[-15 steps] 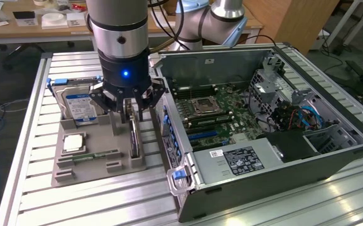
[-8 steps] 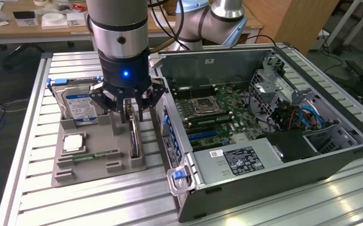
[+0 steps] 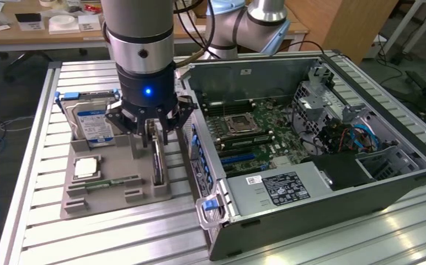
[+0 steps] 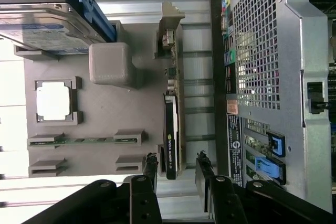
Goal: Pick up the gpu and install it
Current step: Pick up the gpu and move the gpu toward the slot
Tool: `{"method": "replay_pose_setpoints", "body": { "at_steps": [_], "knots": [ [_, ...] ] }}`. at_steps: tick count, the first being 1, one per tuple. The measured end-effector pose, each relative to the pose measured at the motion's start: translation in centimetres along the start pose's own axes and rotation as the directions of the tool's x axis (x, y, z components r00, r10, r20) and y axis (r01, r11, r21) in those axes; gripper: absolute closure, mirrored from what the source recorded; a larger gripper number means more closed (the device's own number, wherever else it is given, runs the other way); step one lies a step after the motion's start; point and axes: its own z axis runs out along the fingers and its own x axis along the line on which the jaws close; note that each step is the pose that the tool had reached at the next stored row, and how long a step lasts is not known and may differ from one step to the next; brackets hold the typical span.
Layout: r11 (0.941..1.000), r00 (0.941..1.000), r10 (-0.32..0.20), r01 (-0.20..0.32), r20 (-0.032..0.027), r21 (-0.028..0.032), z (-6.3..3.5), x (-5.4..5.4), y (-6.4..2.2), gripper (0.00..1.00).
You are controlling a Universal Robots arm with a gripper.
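The black end effector (image 3: 156, 141) is hovering released, its fingers spread on either side of the thin dark rectangular gpu card (image 4: 171, 135). The card is standing on edge in the grey plastic holder tray (image 4: 105, 114), along the tray's edge nearest the open grey metal computer case (image 3: 294, 221) on the ribbed aluminium counter (image 3: 124, 237).

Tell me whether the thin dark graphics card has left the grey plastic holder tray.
No: the graphics card stands on edge in the holder tray, straddled by the open gripper.
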Motion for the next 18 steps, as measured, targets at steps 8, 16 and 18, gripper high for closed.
{"method": "replay_pose_setpoints", "body": {
  "at_steps": [8,16,18],
  "knots": [
    [1.0,1.0,0.0,0.0,0.0002,-0.0003,0.32,0.01,-0.01,0.57],
    [1.0,1.0,0.0,0.0,0.0,-0.0001,0.65,0.01,-0.04,0.57],
    [1.0,1.0,0.0,0.0,0.0002,-0.0002,0.67,0.01,-0.03,0.57]
  ]
}}
